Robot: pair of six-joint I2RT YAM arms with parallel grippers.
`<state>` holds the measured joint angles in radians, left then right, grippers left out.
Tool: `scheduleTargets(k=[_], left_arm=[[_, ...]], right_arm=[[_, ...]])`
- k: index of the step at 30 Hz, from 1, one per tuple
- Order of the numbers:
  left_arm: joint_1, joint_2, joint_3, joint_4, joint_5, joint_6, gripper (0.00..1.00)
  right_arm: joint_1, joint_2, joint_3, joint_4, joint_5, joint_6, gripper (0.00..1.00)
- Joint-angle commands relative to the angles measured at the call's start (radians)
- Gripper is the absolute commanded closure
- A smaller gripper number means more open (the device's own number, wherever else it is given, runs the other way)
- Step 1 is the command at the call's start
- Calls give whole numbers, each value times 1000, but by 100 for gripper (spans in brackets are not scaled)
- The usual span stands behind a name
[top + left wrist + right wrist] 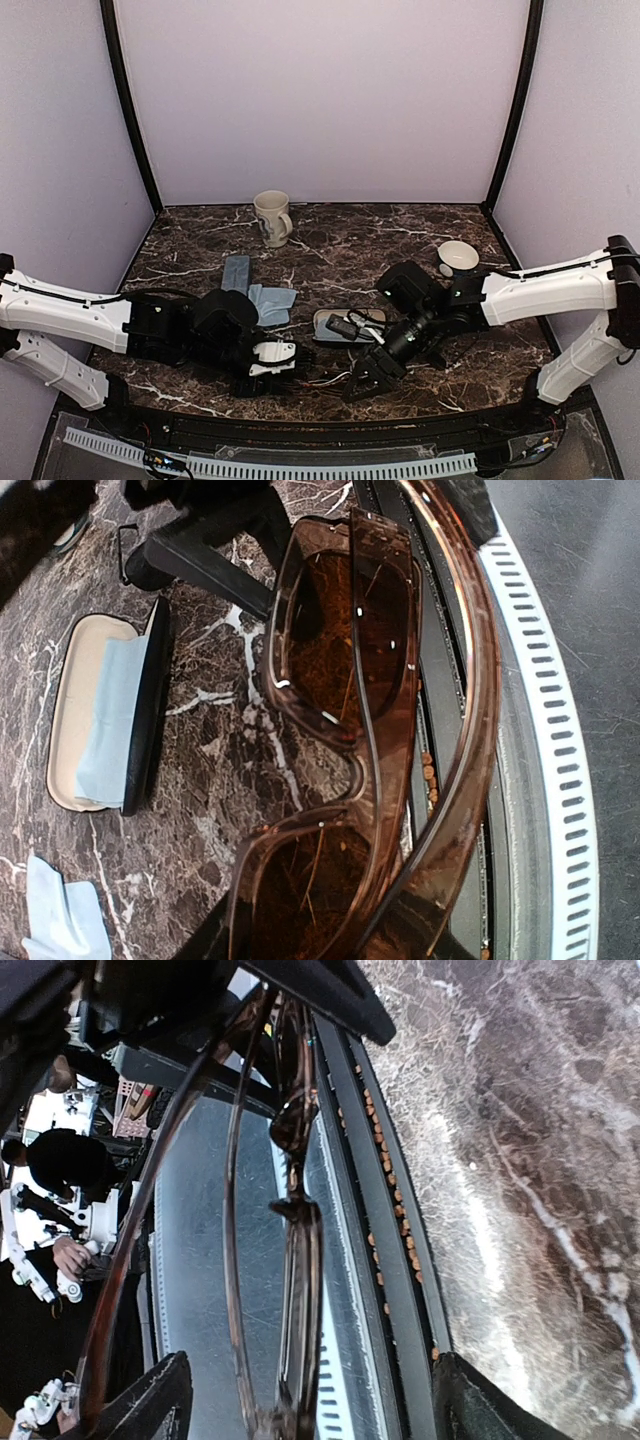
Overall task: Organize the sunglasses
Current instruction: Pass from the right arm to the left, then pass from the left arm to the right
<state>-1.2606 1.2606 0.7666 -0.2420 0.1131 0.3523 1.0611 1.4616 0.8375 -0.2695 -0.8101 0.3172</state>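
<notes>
While L pincer (pixel 295 368) grips brown sunglasses (pixel 380 730) at edge of marble table (pixel 400 240), R pincer (pixel 362 385) gapes wide, lilac walls (pixel 320 100) behind.

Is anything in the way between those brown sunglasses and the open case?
Nothing visible: only bare marble table lies between the brown sunglasses and the open case. A blue cloth already lies inside it.

Left arm (pixel 65 312) and right arm (pixel 548 293) show white shells, black joints, seemingly thin cables.

Cream mug (pixel 271 217) stands at the back of a dark marble table (pixel 350 245); a white bowl (pixel 458 256) sits right, a blue cloth (pixel 272 300) beside a grey-blue case (pixel 236 272).
</notes>
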Motion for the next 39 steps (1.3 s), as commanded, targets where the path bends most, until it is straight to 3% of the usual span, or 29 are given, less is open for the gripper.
scheduleTargets(k=[1, 17, 39], left_arm=[[-3, -29, 7, -8, 24, -47, 66], [-3, 43, 43, -20, 1, -53, 65], [-3, 29, 42, 4, 20, -65, 65]], right_arm=[[-39, -44, -13, -56, 23, -53, 15], [-52, -81, 20, -18, -74, -57, 0], [-59, 103, 17, 102, -41, 68, 9]])
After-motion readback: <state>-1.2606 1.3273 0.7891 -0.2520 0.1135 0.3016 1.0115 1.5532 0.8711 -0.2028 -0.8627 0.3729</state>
